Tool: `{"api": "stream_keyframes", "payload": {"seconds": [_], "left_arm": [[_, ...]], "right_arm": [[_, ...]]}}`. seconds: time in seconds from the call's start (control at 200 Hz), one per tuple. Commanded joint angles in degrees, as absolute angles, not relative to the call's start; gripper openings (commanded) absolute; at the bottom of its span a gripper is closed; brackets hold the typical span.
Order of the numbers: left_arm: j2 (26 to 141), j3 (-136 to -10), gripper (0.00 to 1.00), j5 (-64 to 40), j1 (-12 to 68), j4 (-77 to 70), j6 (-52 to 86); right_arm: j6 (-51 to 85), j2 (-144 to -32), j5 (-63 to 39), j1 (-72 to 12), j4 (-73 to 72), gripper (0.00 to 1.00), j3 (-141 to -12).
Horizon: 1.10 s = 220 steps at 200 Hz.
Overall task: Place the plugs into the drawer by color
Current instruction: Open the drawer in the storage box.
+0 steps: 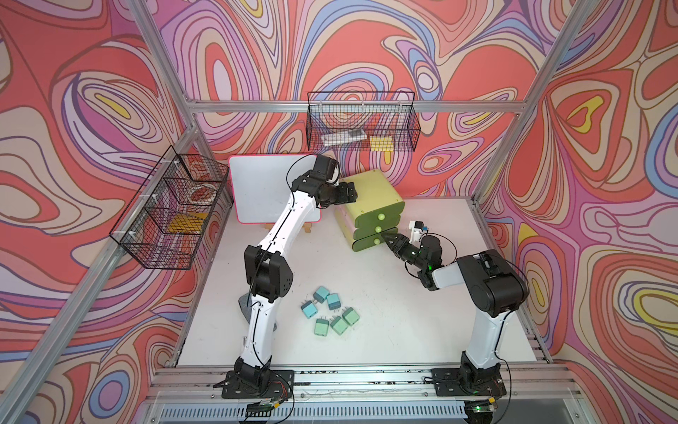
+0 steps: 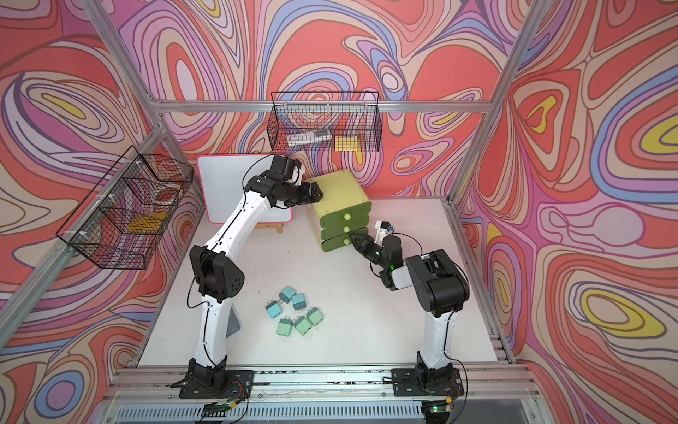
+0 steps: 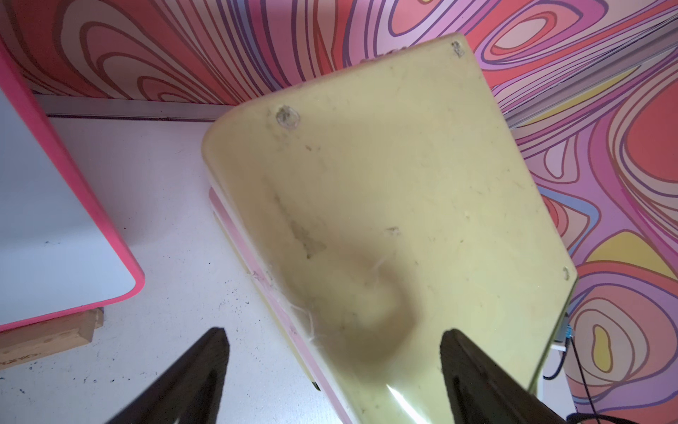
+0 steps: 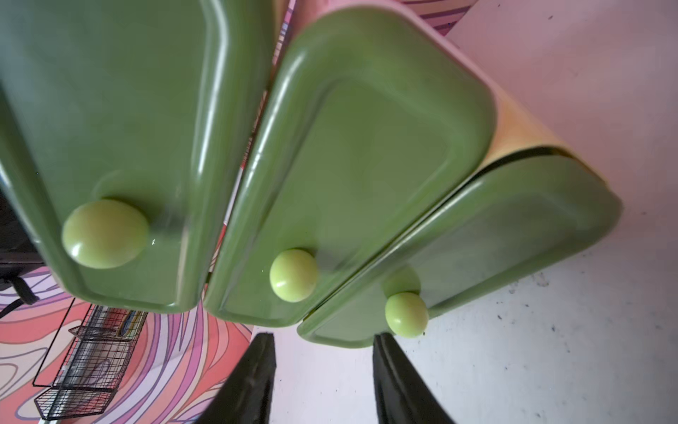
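The pale yellow-green three-drawer plastic chest (image 1: 370,198) is standing at the rear of the white table (image 1: 422,312), left gripper (image 1: 351,194) spread over its top, right gripper (image 4: 324,343) released before its lowest knob (image 4: 406,314), while six light blue and mint green cube-shaped plugs (image 1: 333,301) are lying unsorted in front, pink presumably stowed.

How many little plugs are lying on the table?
6, bunched on the table near the front: three blue plugs farther back, three green plugs closer. Others may be hidden inside the chest of drawers.
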<state>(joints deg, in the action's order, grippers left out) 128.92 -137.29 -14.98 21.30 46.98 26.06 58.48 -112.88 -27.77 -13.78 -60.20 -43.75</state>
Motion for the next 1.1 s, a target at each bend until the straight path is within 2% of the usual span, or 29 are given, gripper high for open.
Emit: {"api": "stream_keyframes", "payload": {"seconds": [0.0, 0.806, 1.097], "left_arm": [[130.2, -138.2, 0.90, -15.5, 20.8, 47.5, 26.5], [130.6, -137.1, 0.89, -16.6, 20.8, 47.5, 26.7], [129.6, -134.2, 0.89, -17.0, 20.8, 46.8, 26.6]], "right_arm": [[61.7, -114.3, -30.0, -13.5, -66.1, 0.45, -45.9], [70.4, -124.1, -31.4, -13.2, -73.1, 0.40, -52.8], [72.5, -124.9, -32.4, -13.2, -73.8, 0.31, -53.6]]}}
